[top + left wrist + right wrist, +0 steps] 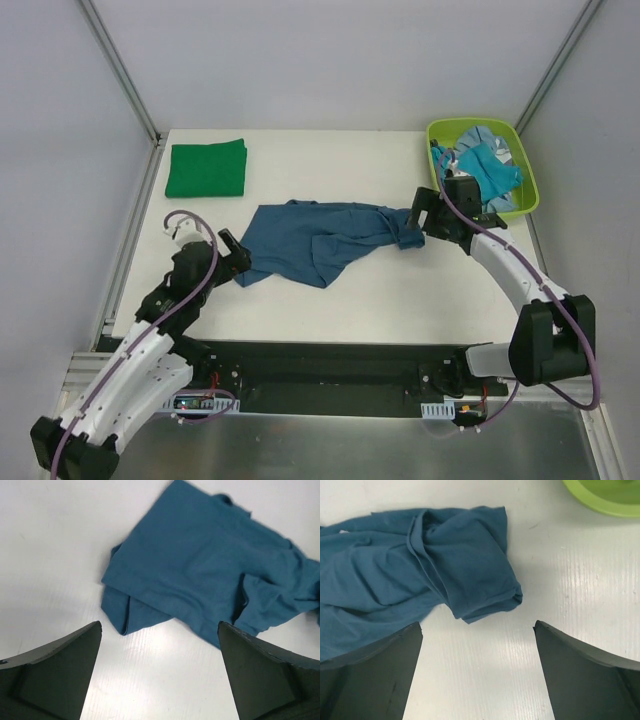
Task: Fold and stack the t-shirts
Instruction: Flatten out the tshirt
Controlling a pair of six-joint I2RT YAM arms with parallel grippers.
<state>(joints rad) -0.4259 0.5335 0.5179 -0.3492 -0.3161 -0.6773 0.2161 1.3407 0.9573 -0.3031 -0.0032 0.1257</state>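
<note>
A dark teal-blue t-shirt [320,238] lies crumpled across the middle of the table. It shows in the left wrist view [200,565] and the right wrist view [420,565]. A bright green t-shirt [207,168] lies folded at the back left. Turquoise and pale blue t-shirts [487,165] sit in the lime-green bin [525,205]. My left gripper [237,266] [160,645] is open and empty just short of the shirt's left corner. My right gripper [420,215] [477,640] is open and empty just short of the shirt's right sleeve end.
The lime-green bin's rim also shows at the top right of the right wrist view [600,500]. Metal frame posts [120,70] run along both sides of the table. A black base rail [330,375] lies along the near edge.
</note>
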